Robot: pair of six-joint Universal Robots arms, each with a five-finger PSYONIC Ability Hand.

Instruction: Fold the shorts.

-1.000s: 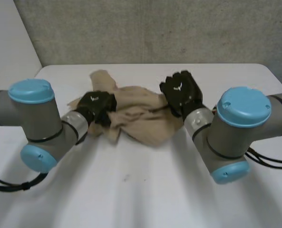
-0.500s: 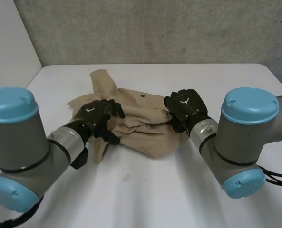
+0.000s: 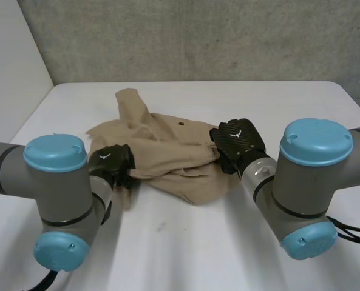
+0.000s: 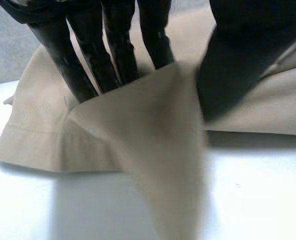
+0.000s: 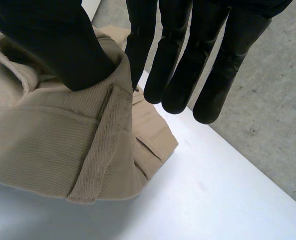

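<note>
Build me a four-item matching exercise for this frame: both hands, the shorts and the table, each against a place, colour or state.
1. left hand
2. right hand
3. shorts
4. table

A. white
B. tan, crumpled
C. thumb on cloth by a belt loop
D. pinching a plain fold near a hem

Pairs: 1-D, 2-C, 3-B, 4-A.

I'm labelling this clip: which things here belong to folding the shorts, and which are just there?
In the job:
shorts, beige, lying crumpled
left hand, pinching a fold at their left side
right hand, thumb and fingers pinching the waistband at their right side

Just there:
table, white, under them
wall, grey, behind it
</note>
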